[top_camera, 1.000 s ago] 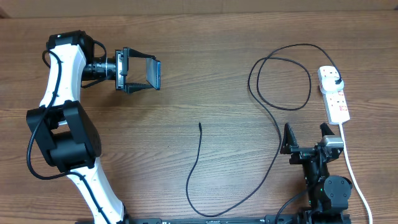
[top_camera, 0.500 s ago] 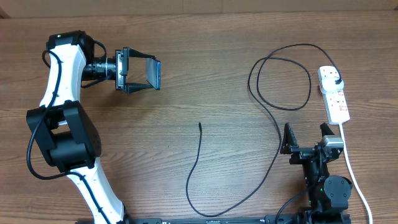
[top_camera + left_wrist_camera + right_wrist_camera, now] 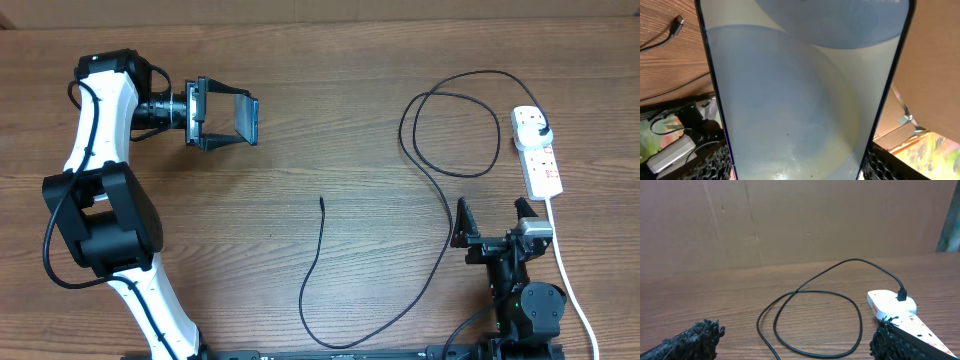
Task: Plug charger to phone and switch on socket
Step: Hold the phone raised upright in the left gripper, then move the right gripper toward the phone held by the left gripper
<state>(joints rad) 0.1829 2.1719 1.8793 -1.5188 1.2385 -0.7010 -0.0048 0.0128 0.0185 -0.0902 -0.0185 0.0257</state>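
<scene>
My left gripper is shut on the phone, which it holds above the far left of the table. In the left wrist view the pale blue screen of the phone fills the frame between the black fingers. The charger cable runs from its black plug in the white socket, loops once, then curves to its free connector tip at mid-table. My right gripper stands open and holds nothing, near the front right, left of the socket. In the right wrist view, the cable loop and the socket lie ahead.
The socket's thick white cord trails toward the front edge, just right of my right arm. A brown cardboard wall stands behind the table. Bare wood lies between the phone and the connector tip.
</scene>
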